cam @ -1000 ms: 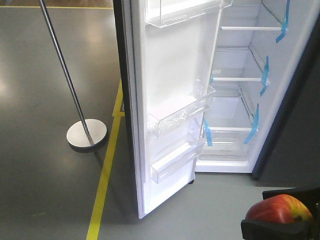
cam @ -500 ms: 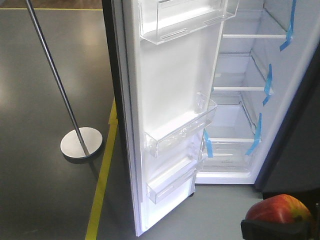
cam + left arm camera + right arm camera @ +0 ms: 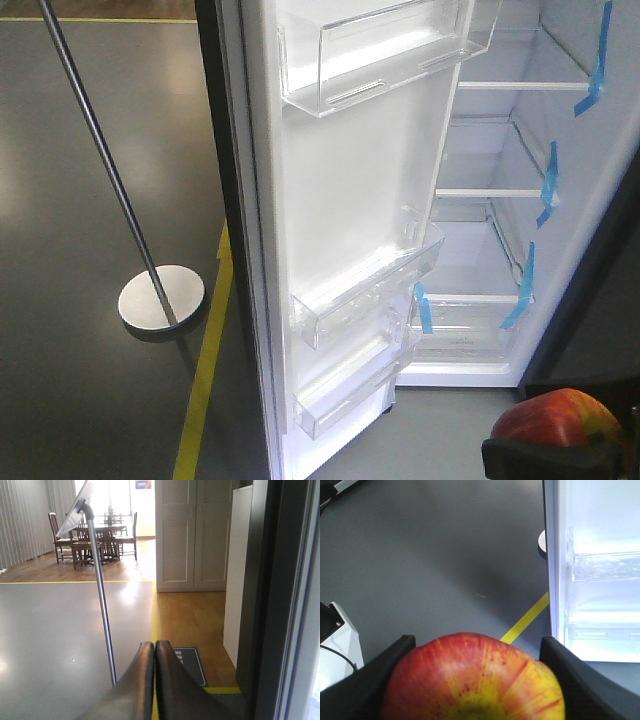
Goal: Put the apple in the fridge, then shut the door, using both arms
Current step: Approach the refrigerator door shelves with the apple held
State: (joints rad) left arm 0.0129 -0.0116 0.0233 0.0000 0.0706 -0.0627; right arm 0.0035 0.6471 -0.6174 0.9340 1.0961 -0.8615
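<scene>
Right wrist-mounted view: apple [image 3: 475,680] clamped, door [image 3: 600,520] open

The right gripper [image 3: 476,645] grasps the red-and-yellow apple between its two black fingers. In the front view the apple sits low at the right corner, outside the fridge [image 3: 585,230] and near its foot. The door stands wide open, its white inner face and clear bins [image 3: 365,290] toward the camera. Blue tape strips [image 3: 548,180] mark the glass shelves inside. The left gripper [image 3: 154,647] is clenched, jaws pressed together with nothing between them, facing a metal stand [image 3: 100,590] on the grey floor beside a yellow floor line [image 3: 205,380].
</scene>
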